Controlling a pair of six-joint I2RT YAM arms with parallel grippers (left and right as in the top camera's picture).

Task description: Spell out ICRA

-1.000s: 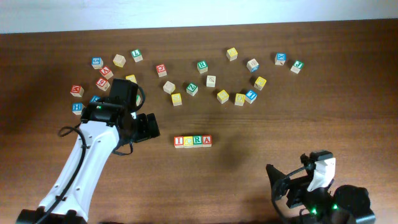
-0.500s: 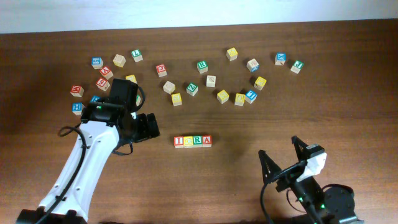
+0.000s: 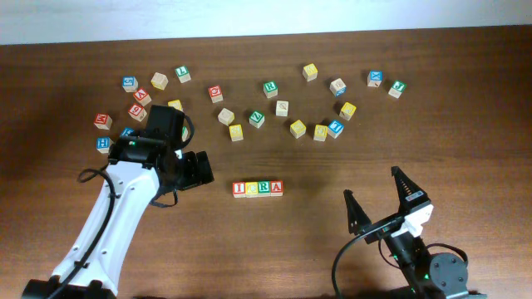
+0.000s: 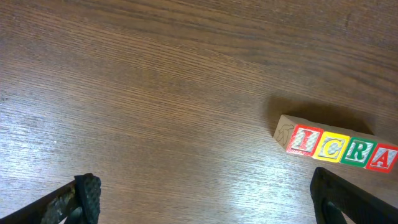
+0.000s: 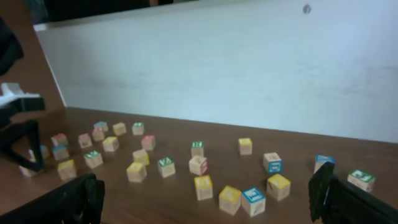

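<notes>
The ICRA row point(image 3: 258, 188) was found laid out on the wooden table point(image 3: 349, 149). Its four cubes were set face up and touching side by side in one straight line. The red I point(image 3: 239, 189) was placed at the row's left end, followed by the yellow C point(image 3: 252, 189), the green R point(image 3: 264, 188) and the red A point(image 3: 277, 188) at its right end. In the left wrist view the letters were seen in the same order, and a bare wooden side of the I cube was turned outward.

The left gripper point(image 3: 199, 170) was held just left of the row and slightly beyond it, apart from it, with a strip of bare wood between them. Its jaws were spread wide and nothing was held between them. The white left arm point(image 3: 112, 220) was stretched away from the row on its near left side.

The right gripper point(image 3: 380, 199) was placed well to the right of the row, on its near side. Its two dark fingers point(image 3: 353, 213) were splayed wide apart and nothing was gripped.

Loose cubes point(image 3: 282, 108) were scattered on the far side of the row, none touching it. In the right wrist view they were seen before a white wall point(image 5: 217, 74).
</notes>
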